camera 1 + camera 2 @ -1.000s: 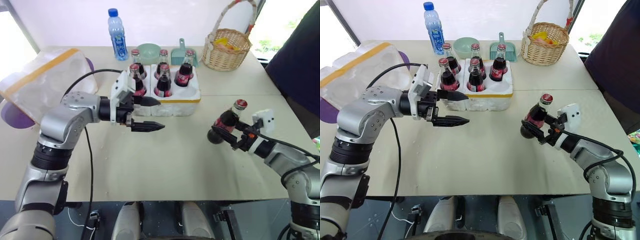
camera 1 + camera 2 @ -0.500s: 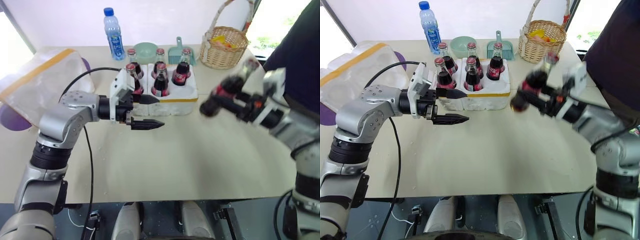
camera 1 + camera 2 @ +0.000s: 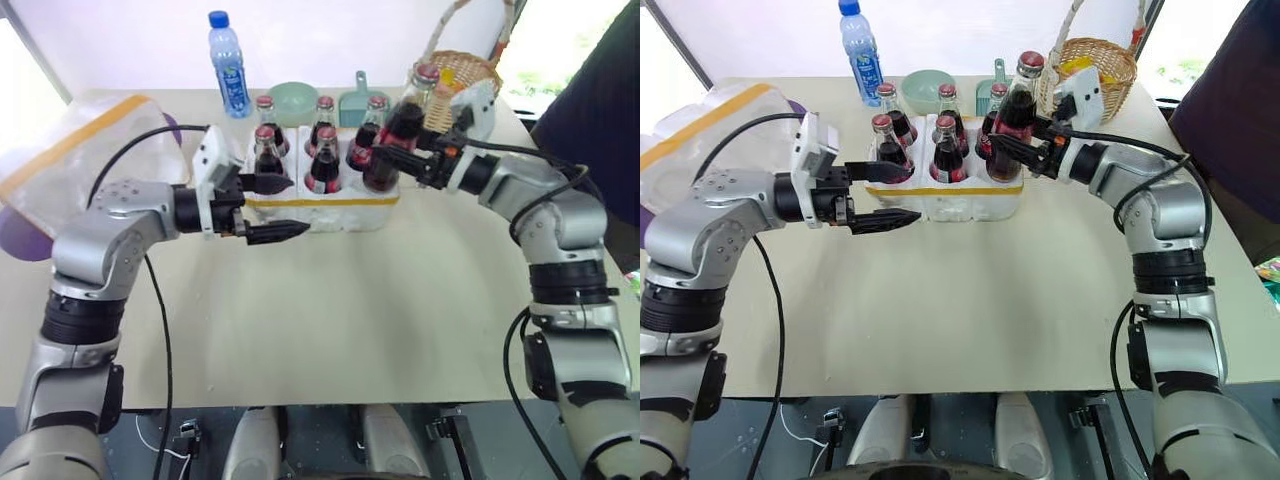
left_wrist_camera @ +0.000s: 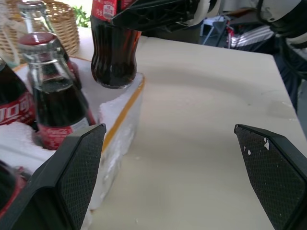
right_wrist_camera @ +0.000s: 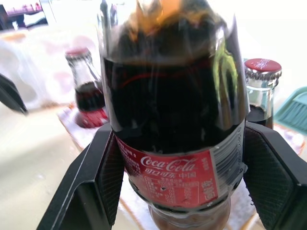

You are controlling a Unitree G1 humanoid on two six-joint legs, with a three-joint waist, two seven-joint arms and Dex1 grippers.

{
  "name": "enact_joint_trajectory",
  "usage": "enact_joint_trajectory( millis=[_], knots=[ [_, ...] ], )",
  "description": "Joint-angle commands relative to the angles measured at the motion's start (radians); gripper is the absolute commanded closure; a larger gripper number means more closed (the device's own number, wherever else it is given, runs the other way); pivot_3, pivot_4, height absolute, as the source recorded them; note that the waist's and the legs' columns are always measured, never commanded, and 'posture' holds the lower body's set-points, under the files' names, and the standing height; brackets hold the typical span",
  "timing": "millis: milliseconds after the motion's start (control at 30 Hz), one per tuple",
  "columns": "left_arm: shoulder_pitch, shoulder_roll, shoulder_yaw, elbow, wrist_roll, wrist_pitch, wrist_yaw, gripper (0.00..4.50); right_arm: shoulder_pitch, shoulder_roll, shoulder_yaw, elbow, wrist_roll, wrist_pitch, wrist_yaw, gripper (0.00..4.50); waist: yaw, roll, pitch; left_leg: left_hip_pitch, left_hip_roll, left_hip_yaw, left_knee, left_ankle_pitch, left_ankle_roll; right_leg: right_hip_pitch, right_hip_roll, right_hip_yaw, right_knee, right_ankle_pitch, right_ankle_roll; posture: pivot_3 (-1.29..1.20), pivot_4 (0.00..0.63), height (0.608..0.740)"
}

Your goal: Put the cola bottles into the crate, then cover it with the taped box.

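table (image 3: 380, 300): pale beige top with a seam running across it at the right; it spans most of the left eye view, and its near half is bare.
crate (image 3: 330, 205): upper centre, low white foam block with a yellow band round its top rim, standing on the table; five cola bottles (image 3: 326, 160) stand upright in it.
taped box (image 3: 85, 155): upper left, white shell with a yellow tape band, lying at the table's left edge.
water bottle (image 3: 231, 66): top, left of centre, upright, blue cap.
green bowl (image 3: 294, 100): just behind the crate.
teal scoop (image 3: 354, 104): beside the bowl, to its right.
wicker basket (image 3: 470, 70): upper right, at the far edge.
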Motion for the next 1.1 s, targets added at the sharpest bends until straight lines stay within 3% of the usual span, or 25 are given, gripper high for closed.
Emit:
enact_joint_trajectory(
  millis=[33,367,467,500,733,867,967,1033,1100],
  knots=[
    [-0.001,0.016,0.044,-0.034,-0.014,-0.002,0.018,0.00,-0.023,0.026,0.007,0.036,-0.038,-0.044,0.025,1.68,0.000,0.000,0.000,0.000,0.000,0.000,0.000,0.000,0.000,0.000,0.000,0.000,0.000,0.000,0.000,0.00,0.150,0.740],
    [-0.009,0.010,0.042,-0.022,-0.013,-0.011,0.033,0.00,-0.022,0.079,0.056,0.184,-0.158,-0.042,0.020,1.68,0.003,0.000,0.000,0.000,0.000,0.000,0.000,0.000,0.000,0.000,0.000,0.000,0.000,0.000,0.000,0.00,0.150,0.740],
    [-0.014,0.017,0.047,-0.009,-0.010,-0.016,0.032,0.00,-0.012,0.074,0.047,0.185,-0.167,-0.015,0.017,0.24,0.004,0.000,0.000,0.000,0.000,0.000,0.000,0.000,0.000,0.000,0.000,0.000,0.000,0.000,0.000,0.00,0.150,0.740],
    [-0.014,0.020,0.050,-0.006,-0.010,-0.017,0.032,0.00,-0.003,0.069,0.043,0.170,-0.166,-0.007,0.021,0.05,0.003,0.000,0.000,0.000,0.000,0.000,0.000,0.000,0.000,0.000,0.000,0.000,0.000,0.000,0.000,0.00,0.150,0.740],
    [0.028,0.100,0.104,-0.028,-0.017,-0.001,0.030,0.00,0.120,-0.084,-0.031,-0.101,-0.058,0.094,0.163,0.05,0.003,0.000,0.000,0.000,0.000,0.000,0.000,0.000,0.000,0.001,0.000,0.000,-0.001,0.000,0.000,0.00,0.150,0.740],
    [0.079,0.272,0.232,-0.029,-0.048,0.037,-0.032,0.00,0.144,-0.261,-0.159,-0.203,0.051,0.189,0.266,0.05,-0.004,0.001,0.002,0.000,0.000,0.000,0.000,0.000,0.000,0.000,0.000,0.000,0.000,0.000,0.000,0.00,0.150,0.740],
    [0.168,0.510,0.379,0.082,-0.018,0.047,-0.170,0.00,0.114,-0.400,-0.239,-0.247,0.156,0.276,0.370,0.05,-0.009,0.001,0.003,0.000,0.001,0.000,-0.002,0.000,0.000,-0.002,0.001,0.000,0.000,-0.001,-0.001,0.00,0.150,0.740],
    [0.280,0.648,0.450,0.175,0.050,-0.013,-0.289,0.00,0.083,-0.450,-0.263,-0.265,0.214,0.315,0.410,0.05,-0.018,0.001,0.003,0.000,0.002,0.002,-0.005,0.000,0.000,-0.004,0.001,0.000,0.000,-0.004,-0.007,0.00,0.150,0.740],
    [0.354,0.722,0.482,0.287,0.126,-0.116,-0.333,0.00,0.052,-0.469,-0.279,-0.282,0.270,0.359,0.423,0.05,-0.023,0.001,0.003,0.004,0.002,0.003,-0.009,0.000,0.000,-0.003,0.000,0.000,0.000,-0.004,-0.008,0.00,0.150,0.740]
  ],
)
